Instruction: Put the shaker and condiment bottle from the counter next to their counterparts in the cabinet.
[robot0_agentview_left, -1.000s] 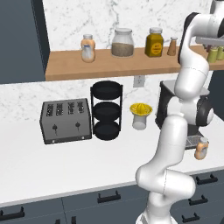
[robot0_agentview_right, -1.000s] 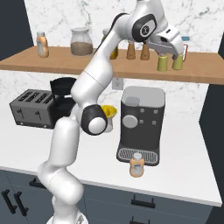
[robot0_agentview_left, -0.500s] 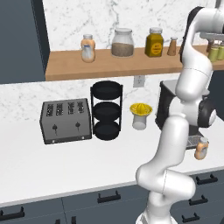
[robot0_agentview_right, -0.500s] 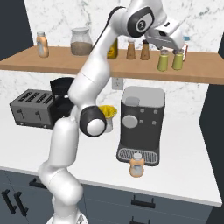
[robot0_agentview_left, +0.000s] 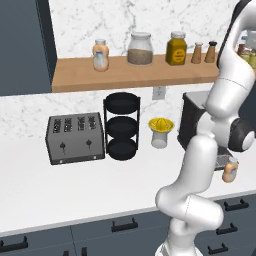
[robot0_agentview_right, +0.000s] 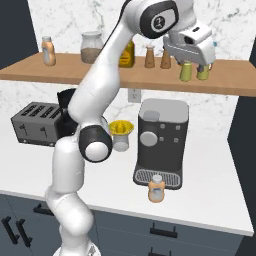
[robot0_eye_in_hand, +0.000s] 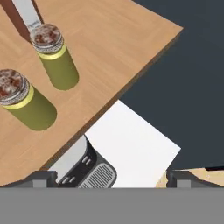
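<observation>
Right base view: end effector (robot0_agentview_right: 196, 62) raised at the right end of the cabinet (robot0_agentview_right: 65, 75) shelf board, in front of two yellow-green shakers standing side by side. The shaker (robot0_agentview_right: 186, 71) is on the left, its twin, the counterpart shaker (robot0_agentview_right: 202, 72), touching or just beside it on the right; I cannot tell which one was brought. Both are upright, long axis vertical, grey tops up.

Hand view: same two shakers (robot0_eye_in_hand: 56, 59) and (robot0_eye_in_hand: 22, 101) seen from above and slightly tilted in frame, standing on the wood near the shelf's front edge, apart from each other by a small gap. The fingertips (robot0_eye_in_hand: 41, 178) sit wide apart at the bottom corners with nothing between them, so the end effector is spread and empty. Below the shelf edge the white bench (robot0_eye_in_hand: 131, 148) and the coffee machine top (robot0_eye_in_hand: 87, 168) show.

The condiment bottle (robot0_agentview_right: 156, 188) stands upright on the bench (robot0_agentview_right: 210, 200) just in front of the coffee machine (robot0_agentview_right: 160, 145), cap up; the left base view has it at (robot0_agentview_left: 230, 170) beside the arm. Its counterpart bottle (robot0_agentview_left: 100, 55) stands upright at the left end of the cabinet, well apart from the shakers.

Left base view adds the toaster (robot0_agentview_left: 75, 138), the black tiered rack (robot0_agentview_left: 121, 127) and the juicer (robot0_agentview_left: 160, 132) on the bench, plus the glass jar (robot0_agentview_left: 140, 49), mustard-yellow jar (robot0_agentview_left: 176, 49) and brown wooden shakers (robot0_agentview_left: 204, 52) on the shelf.
</observation>
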